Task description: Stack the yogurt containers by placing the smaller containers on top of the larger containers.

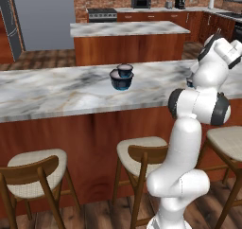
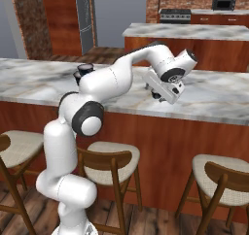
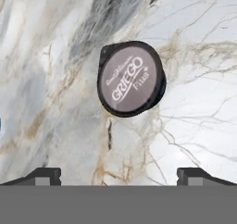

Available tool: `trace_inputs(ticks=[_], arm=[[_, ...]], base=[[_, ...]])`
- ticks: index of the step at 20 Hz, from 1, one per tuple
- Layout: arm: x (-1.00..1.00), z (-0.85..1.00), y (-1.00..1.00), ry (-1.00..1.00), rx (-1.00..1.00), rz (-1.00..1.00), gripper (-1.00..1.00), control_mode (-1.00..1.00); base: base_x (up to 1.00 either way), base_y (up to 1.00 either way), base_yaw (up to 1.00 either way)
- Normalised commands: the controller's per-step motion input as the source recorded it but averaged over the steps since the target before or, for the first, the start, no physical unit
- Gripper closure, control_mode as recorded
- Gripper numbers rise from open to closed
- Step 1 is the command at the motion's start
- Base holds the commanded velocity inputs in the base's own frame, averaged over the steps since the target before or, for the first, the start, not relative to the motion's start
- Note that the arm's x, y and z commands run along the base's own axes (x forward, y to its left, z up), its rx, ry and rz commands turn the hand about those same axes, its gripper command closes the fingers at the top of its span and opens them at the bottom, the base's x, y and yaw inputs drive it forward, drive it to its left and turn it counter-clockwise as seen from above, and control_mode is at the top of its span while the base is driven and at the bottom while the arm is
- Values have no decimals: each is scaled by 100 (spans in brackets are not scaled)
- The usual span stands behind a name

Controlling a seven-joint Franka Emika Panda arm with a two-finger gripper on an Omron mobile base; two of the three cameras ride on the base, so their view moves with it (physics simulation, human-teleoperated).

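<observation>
I am steering a white robot arm over a long marble tabletop (image 1: 56, 88) in a rendered kitchen, and its pincer (image 3: 118, 174) hangs above the stone, looking down, with both dark fingertips (image 3: 44, 174) spread wide apart and nothing between them. Directly below and a little ahead of the pincer, in the hand view, sits one yogurt container (image 3: 131, 78) alone on the marble, seen from above: a round pale grey lid with white lettering, ringed by a dark rim, slightly tilted in the picture because the camera itself is rolled. I cannot tell its size class from this view alone. Well away from the pincer, further along the tabletop, stand two more tubs touching or nearly so: a wider tub (image 1: 121, 79) with a bright blue lower part, and a smaller tub (image 1: 125, 70) that seems to sit just behind it or partly on it; I cannot say which. In my judgement the main risk is a poor descent: the container lies ahead of the line between the fingertips, so coming straight down could land a fingertip on the lid and knock or tip the tub. The tapered wall could also let it slip upward out of a grip taken too low, and the smooth marble would let it slide if nudged sideways. Carrying it to the pair, I could topple them on contact.
</observation>
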Motion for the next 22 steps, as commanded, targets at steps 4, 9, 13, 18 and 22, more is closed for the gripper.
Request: trace_inputs(ticks=[4, 9, 13, 18, 22], arm=[[22, -4, -17, -1, 3, 6, -100, -100], [9, -16, -2, -13, 1, 3, -100, -100], [7, -12, 0, -17, 0, 1, -100, -100], [15, -16, 2, -8, 0, 0, -100, -100], [21, -14, 14, 0, 0, 0, -100, -100]], base=[[0, 0, 0], [0, 0, 0], [0, 0, 0], [0, 0, 0], [0, 0, 0]])
